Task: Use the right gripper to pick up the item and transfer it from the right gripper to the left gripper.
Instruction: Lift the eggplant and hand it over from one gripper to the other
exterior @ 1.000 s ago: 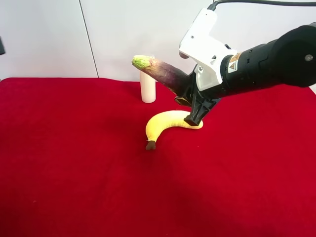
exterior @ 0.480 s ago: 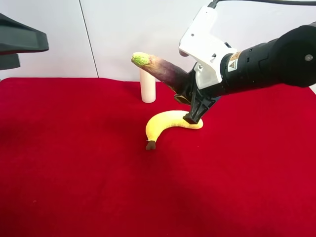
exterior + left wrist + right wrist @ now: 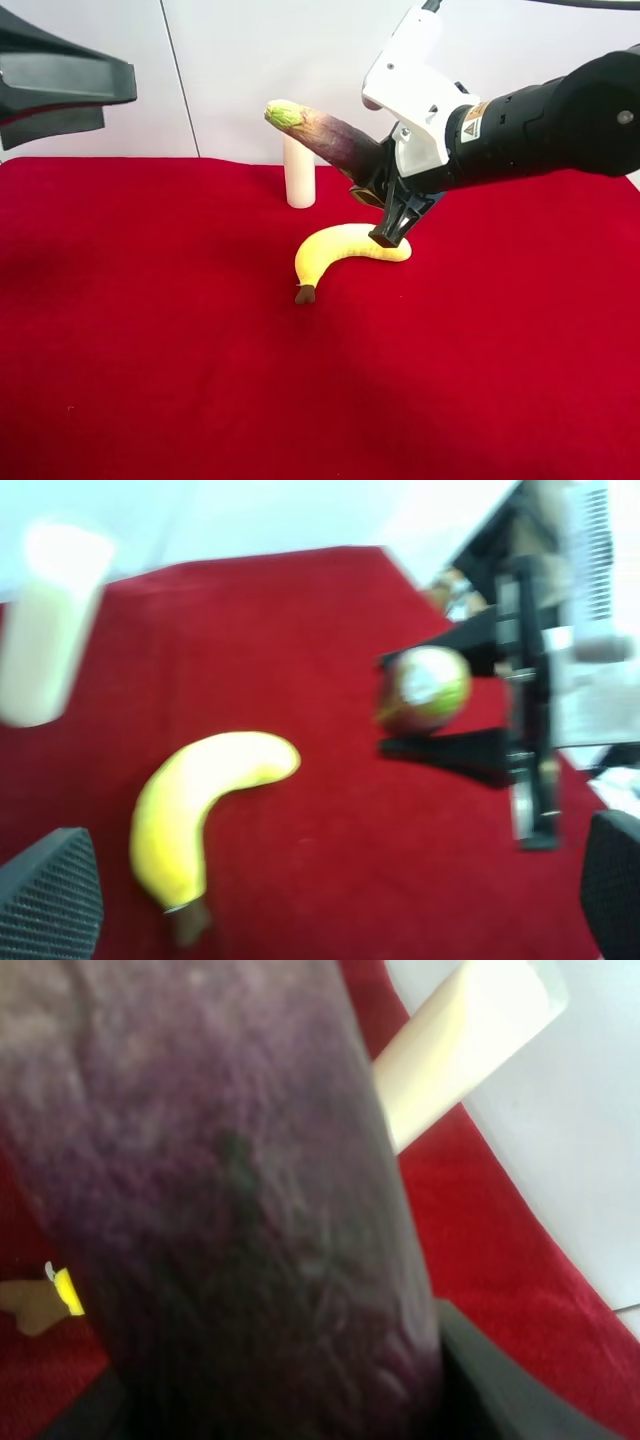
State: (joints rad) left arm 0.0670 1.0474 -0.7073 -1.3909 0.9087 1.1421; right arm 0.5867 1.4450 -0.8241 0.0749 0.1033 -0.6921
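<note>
The eggplant [image 3: 325, 133] is held in the air by my right gripper [image 3: 378, 200], the white-housed one, which is shut on its dark purple end. Its green stem tip points toward the exterior high view's left, above the candle. It fills the right wrist view [image 3: 230, 1210]. The left wrist view shows its stem end [image 3: 425, 688] between the right gripper's dark fingers [image 3: 465, 755]. My all-black left gripper [image 3: 118, 100] is at the upper left of the exterior high view, open and empty, well apart from the eggplant. Its fingertips [image 3: 50, 895] stand wide apart.
A yellow banana [image 3: 340, 255] lies on the red cloth [image 3: 150, 330] just below the right gripper. A white pillar candle [image 3: 300, 180] stands upright behind it, near the cloth's far edge. Both also show in the left wrist view: banana [image 3: 200, 810], candle [image 3: 45, 620].
The left gripper has come into the exterior high view from the left and moved further in. The right gripper has raised the eggplant slightly.
</note>
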